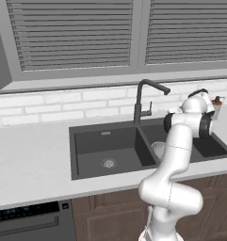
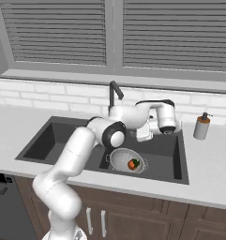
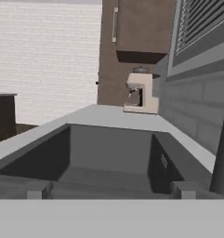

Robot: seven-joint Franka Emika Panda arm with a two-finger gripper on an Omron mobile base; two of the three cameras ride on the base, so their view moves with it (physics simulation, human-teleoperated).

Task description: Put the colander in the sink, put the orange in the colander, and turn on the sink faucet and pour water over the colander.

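The sink (image 2: 44, 140) runs off to the left of the claw (image 2: 145, 136), its left basin bare down to the round drain (image 1: 109, 163). The hand view looks along that basin toward a counter (image 3: 108, 115) and a pale coffee machine (image 3: 140, 95) at the far end. The faucet (image 2: 113, 95) stands behind the claw and a little to its left; in the right base view the arm hides its base and lever, and in the hand view it is a dark strip cut off at the right edge. The claw hangs over the right basin, in front of the faucet, its fingers spread open. Below and in front of it, the colander (image 2: 118, 159) sits on the basin floor with the orange (image 2: 132, 164) inside; in the left base view the arm covers most of the colander. Right of the claw, a soap bottle (image 2: 201, 126) stands on the counter.
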